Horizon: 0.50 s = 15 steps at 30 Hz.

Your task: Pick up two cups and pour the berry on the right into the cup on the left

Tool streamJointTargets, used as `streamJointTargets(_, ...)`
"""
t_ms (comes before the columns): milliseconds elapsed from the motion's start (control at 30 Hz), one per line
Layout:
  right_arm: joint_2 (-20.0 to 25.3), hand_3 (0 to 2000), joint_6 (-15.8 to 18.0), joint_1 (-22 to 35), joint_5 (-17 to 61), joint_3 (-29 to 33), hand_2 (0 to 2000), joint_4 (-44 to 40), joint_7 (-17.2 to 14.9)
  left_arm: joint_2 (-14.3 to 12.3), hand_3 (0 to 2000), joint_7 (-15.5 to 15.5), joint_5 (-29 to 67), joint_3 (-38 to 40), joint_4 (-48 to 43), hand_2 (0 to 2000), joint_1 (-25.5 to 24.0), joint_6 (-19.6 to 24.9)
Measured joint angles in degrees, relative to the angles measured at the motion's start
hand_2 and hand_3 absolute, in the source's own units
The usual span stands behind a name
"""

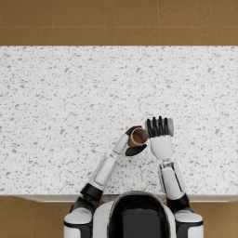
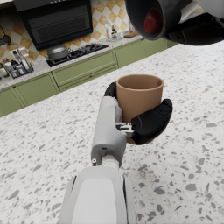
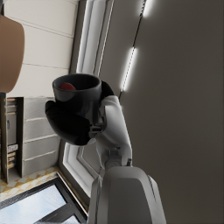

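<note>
Berry, red, sits inside the dark cup gripped by the right hand, tipped on its side just above and beside the brown cup, which the left hand holds upright over the speckled counter.
</note>
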<state>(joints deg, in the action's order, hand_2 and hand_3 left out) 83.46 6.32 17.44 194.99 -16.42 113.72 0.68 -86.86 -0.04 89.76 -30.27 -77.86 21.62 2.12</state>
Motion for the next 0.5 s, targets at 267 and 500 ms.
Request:
streamJointTargets(267,0.81,1280,0.03,-0.18,1.57,0.31,2000,0.62,0.01,-0.92,1280,0.01,0.0,1.03,0.88,2000,0.17,0.15)
streamJointTargets(500,1.1,1280,0.03,-0.79,1.67,0.7,2000,0.94,0.01,-0.97,1280,0.03,-0.01,2.35,-0.34,2000,-0.77,0.13)
